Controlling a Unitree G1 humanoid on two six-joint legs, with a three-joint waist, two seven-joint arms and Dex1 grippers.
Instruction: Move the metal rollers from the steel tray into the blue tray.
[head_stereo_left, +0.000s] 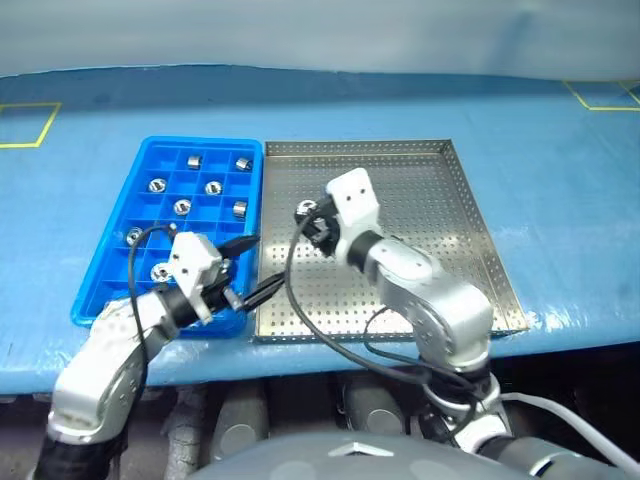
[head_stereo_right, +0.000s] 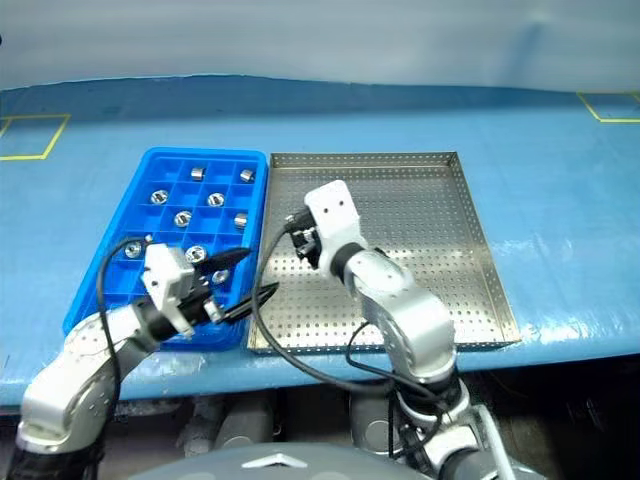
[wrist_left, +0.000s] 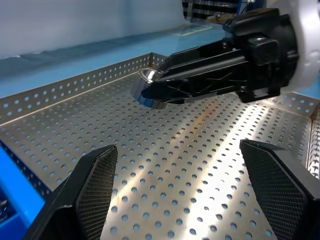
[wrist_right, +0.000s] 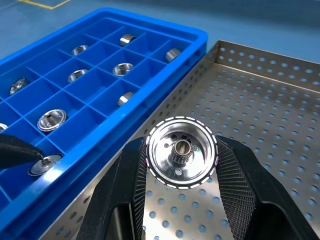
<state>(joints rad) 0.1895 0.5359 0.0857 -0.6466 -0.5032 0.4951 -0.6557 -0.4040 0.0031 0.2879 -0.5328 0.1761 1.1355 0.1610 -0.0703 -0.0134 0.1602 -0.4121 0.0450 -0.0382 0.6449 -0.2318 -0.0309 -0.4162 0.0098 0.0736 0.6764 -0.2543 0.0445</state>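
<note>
My right gripper (head_stereo_left: 309, 214) is shut on one metal roller (wrist_right: 181, 152), a shiny disc with a hollow hub. It holds the roller above the left part of the steel tray (head_stereo_left: 430, 200), close to the rim beside the blue tray (head_stereo_left: 200, 142). The left wrist view shows the same roller (wrist_left: 149, 91) lifted off the perforated sheet. Several rollers (head_stereo_left: 213, 187) lie in separate compartments of the blue tray. My left gripper (head_stereo_left: 251, 267) stands open and empty over the blue tray's near right corner, its fingers pointing towards the steel tray.
Both trays lie side by side on a blue tabletop sheet (head_stereo_left: 560, 180). Yellow tape squares (head_stereo_left: 28, 124) mark its far corners. The table's front edge runs just below the trays. A black cable (head_stereo_left: 300, 320) loops from my right wrist over the steel tray's near left part.
</note>
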